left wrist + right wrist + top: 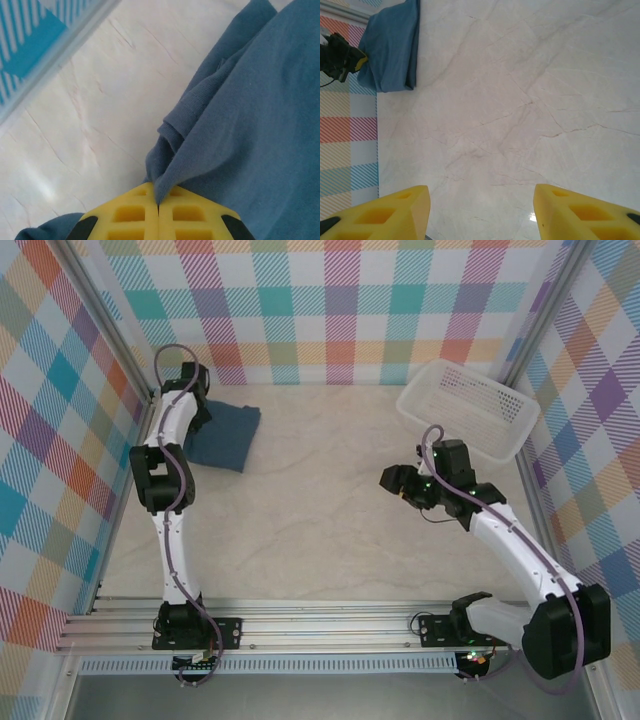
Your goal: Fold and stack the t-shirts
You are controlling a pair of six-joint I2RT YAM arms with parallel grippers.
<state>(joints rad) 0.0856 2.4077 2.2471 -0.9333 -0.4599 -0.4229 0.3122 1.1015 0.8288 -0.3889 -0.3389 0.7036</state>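
Pale marble-look table (330, 490) w/ plaid walls (340, 300) round it. Folded blue t-shirt (228, 435) lies far left; its left edge is hidden under the left arm (165, 455), so full outline can't be made out. White basket (470, 405) far right, well apart from it. Jaws of left gripper (158, 202) together, pinching a shirt fold. Jaws of right gripper (480, 195) wide apart over bare table, holding nothing.

A pale cream desk (320, 510) with faint marble-like veins lies in the middle. Walls (340, 310) in a pastel plaid of teal, orange, purple and yellow close its left, far and right sides. Ribbed aluminium rails (330, 625) run along the near edge. Soft, even light leaves one small glare on the desk.
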